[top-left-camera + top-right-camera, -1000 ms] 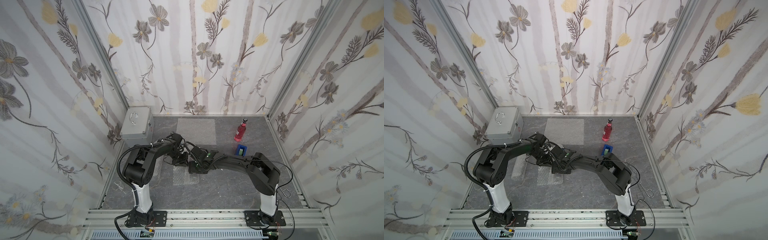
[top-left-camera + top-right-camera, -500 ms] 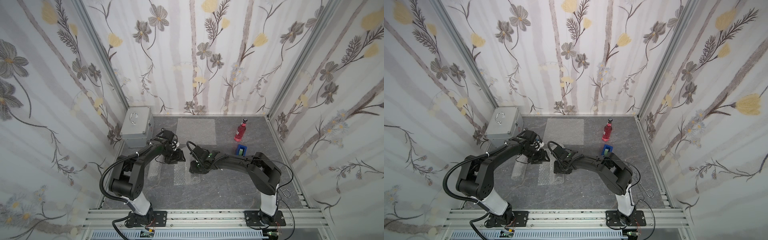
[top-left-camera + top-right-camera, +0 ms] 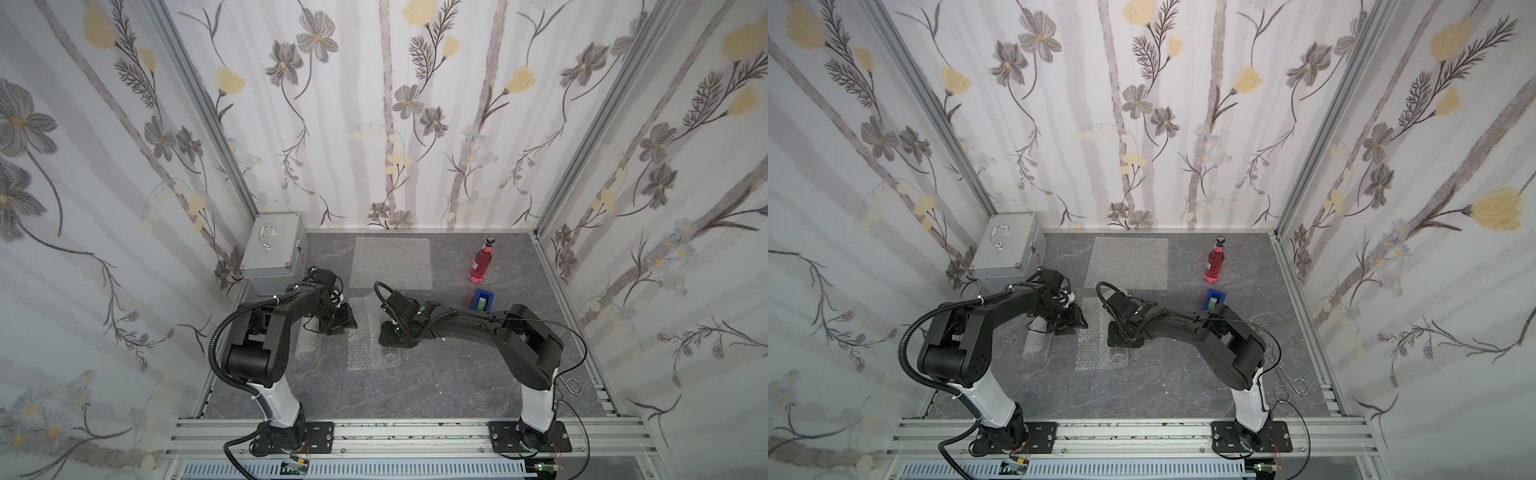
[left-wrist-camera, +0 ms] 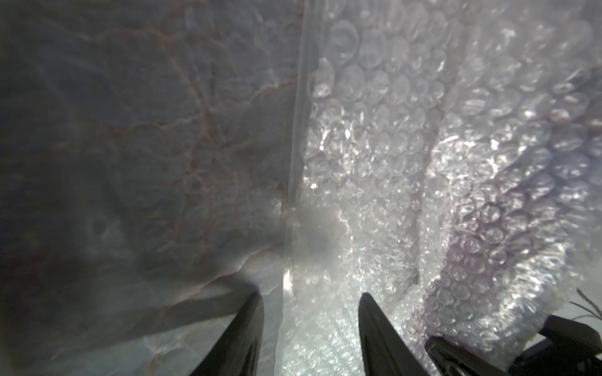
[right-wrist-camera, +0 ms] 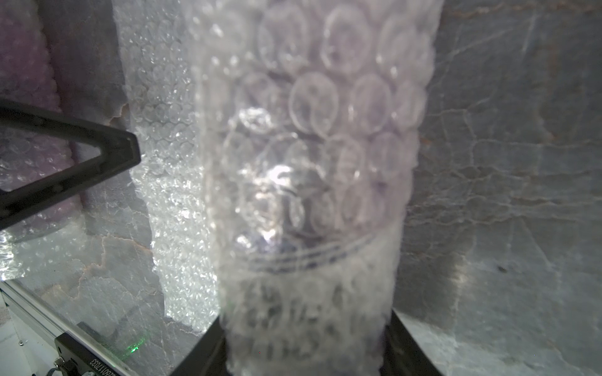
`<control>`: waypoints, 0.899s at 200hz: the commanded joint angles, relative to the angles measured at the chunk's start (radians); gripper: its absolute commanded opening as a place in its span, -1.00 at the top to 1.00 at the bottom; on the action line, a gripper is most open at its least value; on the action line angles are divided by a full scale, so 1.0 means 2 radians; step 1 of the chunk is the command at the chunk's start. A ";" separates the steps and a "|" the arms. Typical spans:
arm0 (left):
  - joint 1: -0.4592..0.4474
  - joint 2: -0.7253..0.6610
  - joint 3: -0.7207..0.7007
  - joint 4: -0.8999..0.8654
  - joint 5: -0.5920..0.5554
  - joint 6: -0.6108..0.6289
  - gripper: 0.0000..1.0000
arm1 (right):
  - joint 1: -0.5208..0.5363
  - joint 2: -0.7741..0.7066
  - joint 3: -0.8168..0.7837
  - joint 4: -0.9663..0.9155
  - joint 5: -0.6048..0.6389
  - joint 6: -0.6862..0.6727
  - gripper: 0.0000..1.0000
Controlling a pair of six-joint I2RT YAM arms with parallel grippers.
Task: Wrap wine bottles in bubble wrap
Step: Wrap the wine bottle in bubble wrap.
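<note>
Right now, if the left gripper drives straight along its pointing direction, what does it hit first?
Likely the flat bubble wrap sheet: the left gripper points down with open jaws straddling its edge, table just beneath. Depth is unclear.

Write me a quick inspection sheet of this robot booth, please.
Surface: grey marbled tabletop.
Job's things: red-pink bottle upright, bare; flat bubble wrap sheet at the back; wrapped bottle lying mid-table; second wrapped bundle beside the left arm.
Clutter: metal case, blue tape dispenser, wire hook.
Grippers: left gripper open, over loose wrap; right gripper closed on the wrapped bottle.
Cables: black conduit on left arm; cable loop at right wrist.
Surroundings: floral wallpaper, aluminium rail.
</note>
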 commanded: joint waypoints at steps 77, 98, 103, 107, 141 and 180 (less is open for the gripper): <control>-0.002 -0.008 0.004 -0.004 -0.006 -0.007 0.96 | -0.003 0.008 -0.003 -0.007 0.010 -0.002 0.01; -0.006 -0.031 0.002 -0.004 0.007 -0.014 1.00 | -0.003 0.011 0.000 -0.007 0.009 -0.002 0.01; -0.008 -0.034 0.003 -0.003 0.013 -0.015 1.00 | -0.003 0.012 0.001 -0.007 0.008 -0.002 0.01; -0.009 -0.037 0.005 -0.002 0.020 -0.018 1.00 | -0.003 0.012 0.001 -0.007 0.008 -0.002 0.01; -0.023 -0.040 0.016 0.014 0.086 -0.032 1.00 | -0.004 0.014 0.001 -0.004 0.004 -0.001 0.02; -0.043 -0.029 0.028 0.046 0.159 -0.068 1.00 | -0.004 0.016 0.002 0.002 -0.003 -0.002 0.05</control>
